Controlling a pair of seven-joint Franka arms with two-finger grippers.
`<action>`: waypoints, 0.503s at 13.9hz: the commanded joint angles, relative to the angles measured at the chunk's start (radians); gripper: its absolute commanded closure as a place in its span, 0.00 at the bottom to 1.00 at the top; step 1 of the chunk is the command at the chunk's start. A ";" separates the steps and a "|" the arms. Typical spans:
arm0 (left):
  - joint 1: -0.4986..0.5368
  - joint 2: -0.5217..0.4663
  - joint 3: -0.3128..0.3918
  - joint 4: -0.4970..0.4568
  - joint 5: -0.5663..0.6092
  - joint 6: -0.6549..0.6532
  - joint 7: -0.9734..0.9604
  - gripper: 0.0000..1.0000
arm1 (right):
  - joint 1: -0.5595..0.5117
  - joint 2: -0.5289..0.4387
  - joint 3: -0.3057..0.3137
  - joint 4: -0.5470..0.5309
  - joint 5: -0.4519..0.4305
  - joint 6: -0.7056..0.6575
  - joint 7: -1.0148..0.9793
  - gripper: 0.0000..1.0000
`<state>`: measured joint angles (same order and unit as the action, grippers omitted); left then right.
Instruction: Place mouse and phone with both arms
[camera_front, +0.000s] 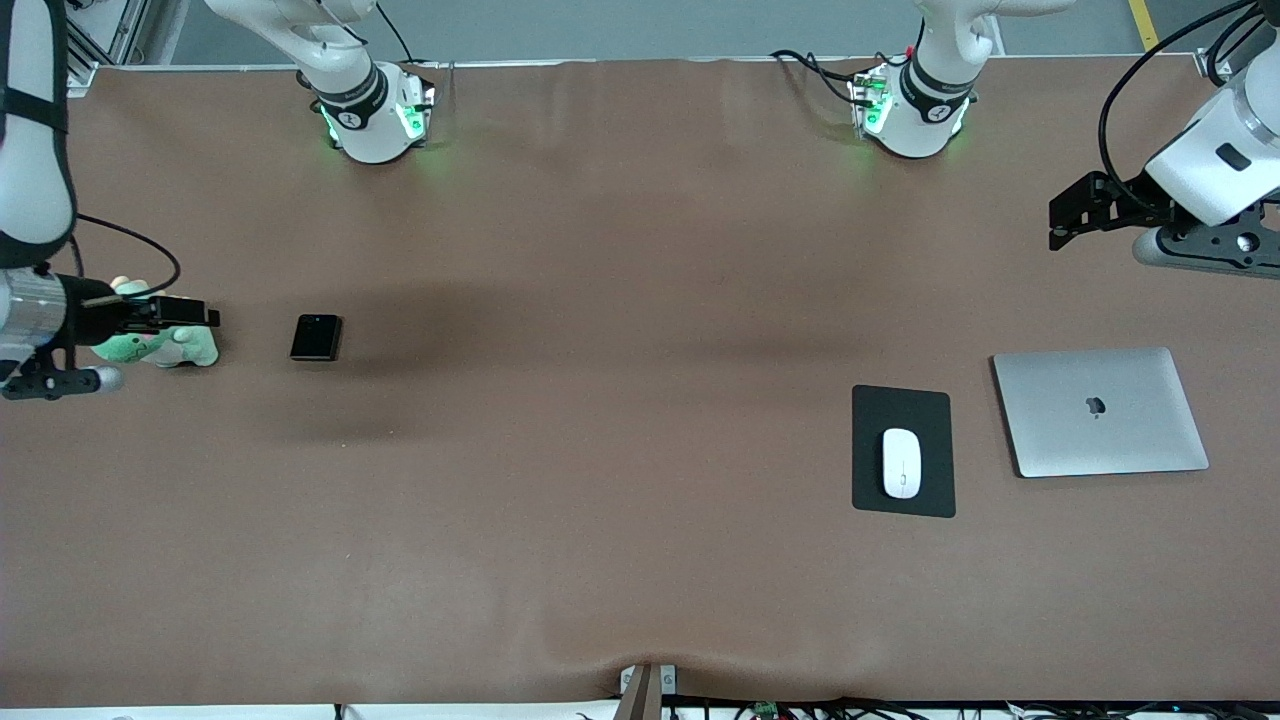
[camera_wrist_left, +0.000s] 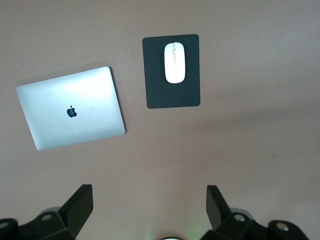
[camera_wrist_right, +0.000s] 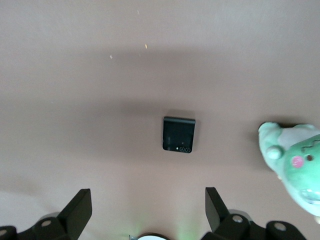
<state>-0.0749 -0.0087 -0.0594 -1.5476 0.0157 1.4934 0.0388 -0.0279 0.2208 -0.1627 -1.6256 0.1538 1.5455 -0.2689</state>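
Observation:
The white oval mouse (camera_front: 901, 462) lies on a dark grey pad (camera_front: 903, 402) toward the left arm's end of the table; it also shows in the left wrist view (camera_wrist_left: 174, 62). The small black phone (camera_front: 316, 337) lies flat on the table toward the right arm's end, and shows in the right wrist view (camera_wrist_right: 179, 134). My left gripper (camera_front: 1058, 215) (camera_wrist_left: 149, 195) is open and empty, up in the air over the table's left-arm end. My right gripper (camera_front: 205, 318) (camera_wrist_right: 148, 196) is open and empty, over a green plush toy beside the phone.
A closed silver laptop (camera_front: 1100, 411) (camera_wrist_left: 70, 107) lies beside the dark pad (camera_wrist_left: 172, 95). A green plush toy (camera_front: 160, 345) (camera_wrist_right: 295, 162) sits at the right arm's end of the table. The brown table cover (camera_front: 620, 450) spreads between phone and mouse.

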 joint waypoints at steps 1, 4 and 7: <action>0.009 -0.019 -0.005 -0.008 0.003 0.001 -0.007 0.00 | -0.020 0.020 0.012 0.131 -0.022 -0.059 -0.032 0.00; 0.012 -0.020 -0.002 -0.003 0.003 0.001 -0.005 0.00 | -0.023 0.031 0.012 0.245 -0.027 -0.125 -0.035 0.00; 0.012 -0.027 0.003 0.003 0.001 -0.001 -0.007 0.00 | -0.023 0.037 0.012 0.369 -0.033 -0.110 -0.032 0.00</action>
<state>-0.0688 -0.0120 -0.0556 -1.5423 0.0158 1.4945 0.0388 -0.0305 0.2233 -0.1627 -1.3727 0.1332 1.4565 -0.2861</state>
